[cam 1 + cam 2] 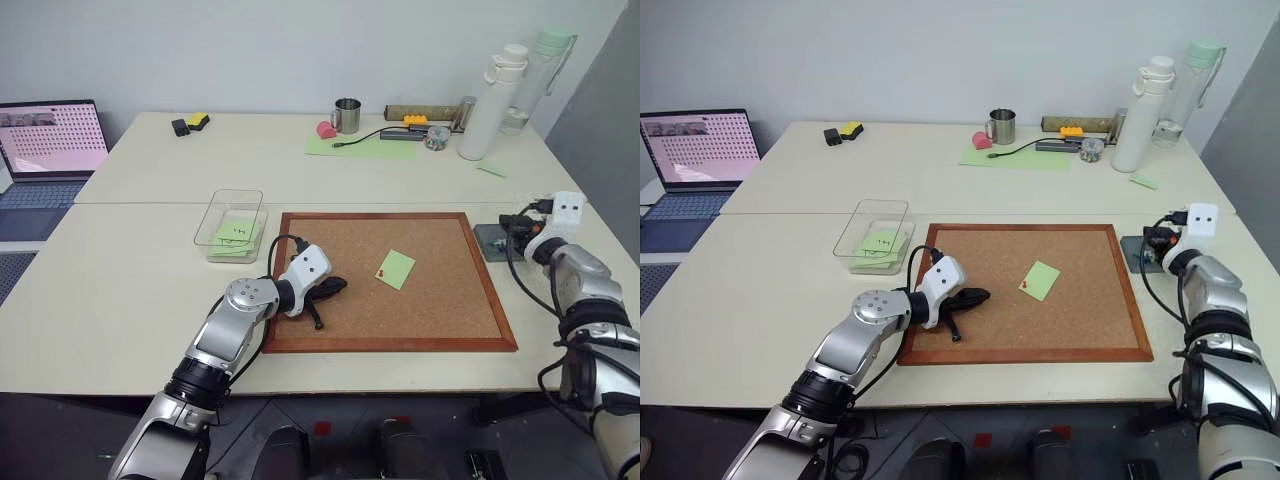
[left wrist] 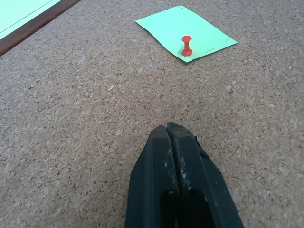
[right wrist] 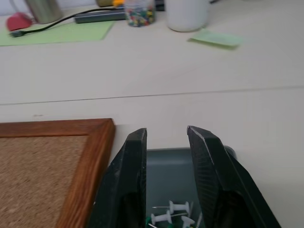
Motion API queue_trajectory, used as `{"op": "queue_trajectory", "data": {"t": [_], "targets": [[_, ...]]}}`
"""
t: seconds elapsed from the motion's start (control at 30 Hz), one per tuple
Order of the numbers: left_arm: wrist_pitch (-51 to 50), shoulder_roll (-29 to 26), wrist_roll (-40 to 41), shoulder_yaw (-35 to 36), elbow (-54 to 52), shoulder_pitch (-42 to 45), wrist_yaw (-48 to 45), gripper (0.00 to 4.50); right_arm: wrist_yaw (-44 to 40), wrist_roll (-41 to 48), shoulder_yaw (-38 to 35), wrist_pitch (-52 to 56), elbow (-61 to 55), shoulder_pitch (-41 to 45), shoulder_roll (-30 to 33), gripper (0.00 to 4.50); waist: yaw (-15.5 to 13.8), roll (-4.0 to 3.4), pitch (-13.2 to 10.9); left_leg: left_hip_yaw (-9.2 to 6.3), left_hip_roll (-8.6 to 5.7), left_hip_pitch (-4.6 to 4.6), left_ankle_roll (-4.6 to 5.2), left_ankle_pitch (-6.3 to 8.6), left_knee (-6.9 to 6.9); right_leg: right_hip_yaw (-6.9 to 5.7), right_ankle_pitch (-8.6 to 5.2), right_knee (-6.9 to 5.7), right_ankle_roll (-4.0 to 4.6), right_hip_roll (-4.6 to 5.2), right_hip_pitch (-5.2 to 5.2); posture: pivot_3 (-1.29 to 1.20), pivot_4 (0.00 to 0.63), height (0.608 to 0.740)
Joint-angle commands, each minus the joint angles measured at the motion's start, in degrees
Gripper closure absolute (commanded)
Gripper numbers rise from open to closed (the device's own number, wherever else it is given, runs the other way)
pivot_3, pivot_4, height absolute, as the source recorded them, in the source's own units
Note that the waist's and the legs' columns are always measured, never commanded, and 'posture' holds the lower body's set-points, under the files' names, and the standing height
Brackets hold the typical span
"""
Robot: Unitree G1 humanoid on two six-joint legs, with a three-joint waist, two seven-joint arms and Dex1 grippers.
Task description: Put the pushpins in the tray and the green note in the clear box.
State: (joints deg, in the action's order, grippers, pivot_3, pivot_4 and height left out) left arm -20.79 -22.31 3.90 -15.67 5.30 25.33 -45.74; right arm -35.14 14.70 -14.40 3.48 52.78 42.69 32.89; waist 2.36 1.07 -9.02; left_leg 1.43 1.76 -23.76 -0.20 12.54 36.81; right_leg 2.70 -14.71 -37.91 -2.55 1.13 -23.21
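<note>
The light green note (image 1: 395,268) lies flat on the corkboard (image 1: 420,310), with a red pushpin (image 1: 381,272) stuck upright in its near-left part; the left wrist view shows the note (image 2: 199,26) and the pin (image 2: 186,45) too. My left gripper (image 2: 173,129) is shut and holds nothing. It hovers low over the cork, to the left of the note and apart from it. The dark grey tray (image 3: 166,166) sits just off the board's right edge with a few white pushpins (image 3: 173,209) in it. My right gripper (image 3: 166,135) is open above the tray. The clear box (image 1: 215,210) stands left of the board and holds scribbled green notes.
A laptop (image 1: 50,140) sits at the far left. Along the back stand a metal mug (image 1: 347,115), a large green sheet (image 1: 360,147) with a cable, a jar of pins (image 1: 437,137), a white bottle (image 1: 492,100) and a clear bottle (image 1: 535,75). Near them lies a loose green note (image 1: 491,169).
</note>
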Motion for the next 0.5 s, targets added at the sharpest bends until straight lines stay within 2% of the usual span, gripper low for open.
{"op": "queue_trajectory", "data": {"t": [0.03, 0.13, 0.27, 0.37, 0.5], "targets": [[-1.1, -0.5, -1.0, -0.8, 1.7, -1.3, 0.0, 4.5, -7.7, 4.8, 4.3, 5.6, -24.5, -10.1, -3.6, 3.12, 0.0, 0.0, 0.0, -0.03, 0.03, 0.0, 0.0, 0.0, 0.01, -0.01, 0.0, -0.02, 0.0, -0.02, 0.0, 0.0, 0.15, 0.74], [-1.3, -0.6, -1.0, -0.9, 1.1, -1.9, 0.0, 4.5, -8.9, 5.2, 9.3, 9.8, -40.9, -19.0, -5.6, 3.12, -0.2, -0.06, 0.0, -0.13, 0.06, 0.0, 0.0, 0.0, 0.03, -0.08, 0.0, -0.09, 0.0, -0.03, 0.0, 0.0, 0.15, 0.74], [-1.4, -0.6, -0.9, -0.9, 0.7, -2.2, 0.0, 4.5, -6.5, 4.7, 15.6, 14.4, -53.2, -24.2, -9.7, 3.12, -0.2, -0.07, 0.0, -0.17, 0.04, 0.0, 0.0, 0.0, 0.05, -0.05, 0.0, -0.08, 0.0, -0.01, -0.01, 0.0, 0.15, 0.74], [-1.4, -0.5, -1.0, -0.9, 0.7, -2.2, 0.0, 4.5, -4.4, 3.1, 18.7, 15.6, -55.2, -24.6, -12.5, 3.12, -0.2, -0.06, 0.0, -0.28, 0.04, 0.02, -0.01, 0.0, 0.09, -0.04, -0.01, -0.08, -0.01, -0.02, -0.01, 0.0, 0.15, 0.74], [-1.4, -0.6, -1.0, -1.0, 0.5, -2.1, -0.1, 4.5, -2.0, -0.1, 21.0, 14.7, -51.3, -23.2, -15.0, 3.12, -0.5, -0.05, 0.0, -0.3, 0.02, 0.01, -0.01, 0.0, 0.1, -0.08, -0.01, -0.05, 0.0, -0.02, -0.01, 0.0, 0.15, 0.74]]}}
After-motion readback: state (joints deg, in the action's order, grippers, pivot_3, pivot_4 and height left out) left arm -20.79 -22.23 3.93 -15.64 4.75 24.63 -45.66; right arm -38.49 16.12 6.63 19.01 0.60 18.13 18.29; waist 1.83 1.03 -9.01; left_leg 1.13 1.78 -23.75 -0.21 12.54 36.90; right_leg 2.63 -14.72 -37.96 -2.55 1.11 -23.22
